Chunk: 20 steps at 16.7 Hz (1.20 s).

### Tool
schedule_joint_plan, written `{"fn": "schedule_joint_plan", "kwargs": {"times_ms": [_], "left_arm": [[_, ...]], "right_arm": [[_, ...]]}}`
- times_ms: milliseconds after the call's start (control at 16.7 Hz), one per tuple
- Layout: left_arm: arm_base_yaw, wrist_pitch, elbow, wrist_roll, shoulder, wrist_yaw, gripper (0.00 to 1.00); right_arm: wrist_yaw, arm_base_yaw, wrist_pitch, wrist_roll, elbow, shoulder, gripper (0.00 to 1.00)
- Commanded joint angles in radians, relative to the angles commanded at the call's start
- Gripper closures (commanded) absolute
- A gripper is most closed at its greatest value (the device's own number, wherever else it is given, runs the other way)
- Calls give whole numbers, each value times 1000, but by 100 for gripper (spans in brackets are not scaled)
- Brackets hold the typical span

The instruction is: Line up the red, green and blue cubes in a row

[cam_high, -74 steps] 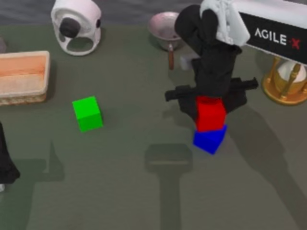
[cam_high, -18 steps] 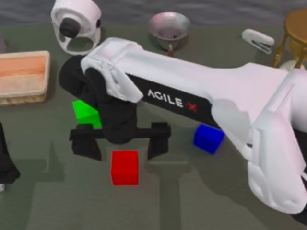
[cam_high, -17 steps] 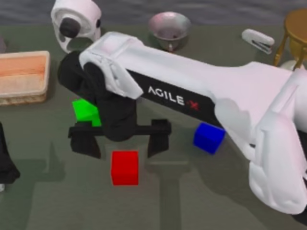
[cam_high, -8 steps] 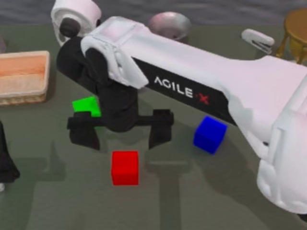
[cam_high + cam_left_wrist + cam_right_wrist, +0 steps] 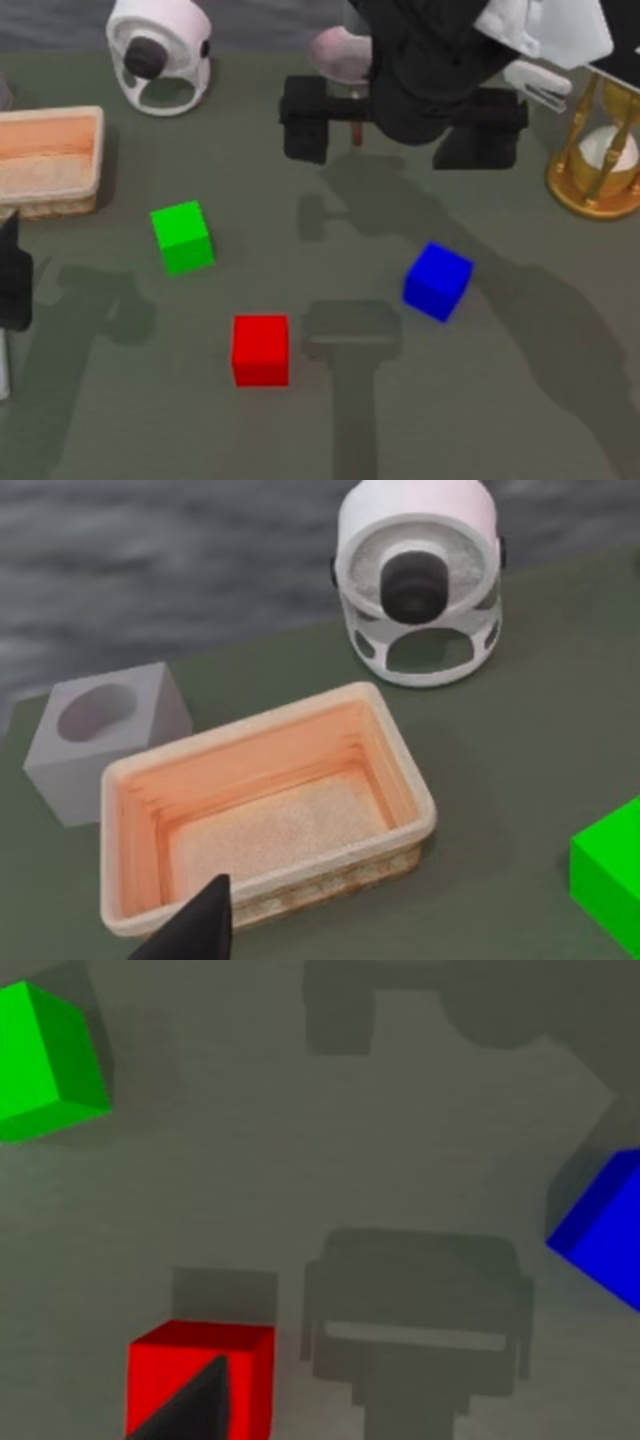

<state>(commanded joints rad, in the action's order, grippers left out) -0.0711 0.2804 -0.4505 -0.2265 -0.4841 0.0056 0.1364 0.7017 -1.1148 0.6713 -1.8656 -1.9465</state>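
Observation:
Three cubes rest apart on the table. The red cube [image 5: 261, 349] is nearest the front, the green cube [image 5: 182, 237] is behind it to the left, and the blue cube [image 5: 438, 280] lies to the right, turned at an angle. High over the table's back, my right gripper [image 5: 392, 140] is open and holds nothing; one dark finger [image 5: 200, 1400] overlaps the red cube [image 5: 200, 1375] in its wrist view. My left gripper [image 5: 12, 280] is at the left edge, open, with one finger [image 5: 200, 930] near the basket and the green cube [image 5: 610, 880] off to one side.
At the back left are a woven basket [image 5: 50, 160], a white round fan-like device [image 5: 160, 55] and a grey block with a hole [image 5: 105, 735]. A metal bowl [image 5: 340, 55], a white stapler [image 5: 540, 85] and a brass hourglass [image 5: 600, 160] stand at the back right.
My right arm, which had set the red cube down at the front, has lifted and drawn back to the table's back. My left gripper has shifted away from the front edge, toward the basket.

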Motion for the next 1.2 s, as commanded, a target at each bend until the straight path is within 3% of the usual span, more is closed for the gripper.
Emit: {"fn": "schedule_joint_plan", "kwargs": {"times_ms": [240, 540, 900, 1200], "left_arm": [[-46, 209, -328, -164, -427, -2, 0], [-108, 484, -737, -375, -979, -4, 0], [-170, 750, -1148, -584, -1472, -3, 0], [-202, 879, -1384, -695, -1735, -2, 0]], "right_arm": [[34, -162, 212, -165, 400, 461, 0], [28, -374, 510, -379, 969, 1064, 0], [-42, -572, 846, -571, 1531, 1611, 0], [-114, -669, 1058, -655, 1802, 1874, 0]]}}
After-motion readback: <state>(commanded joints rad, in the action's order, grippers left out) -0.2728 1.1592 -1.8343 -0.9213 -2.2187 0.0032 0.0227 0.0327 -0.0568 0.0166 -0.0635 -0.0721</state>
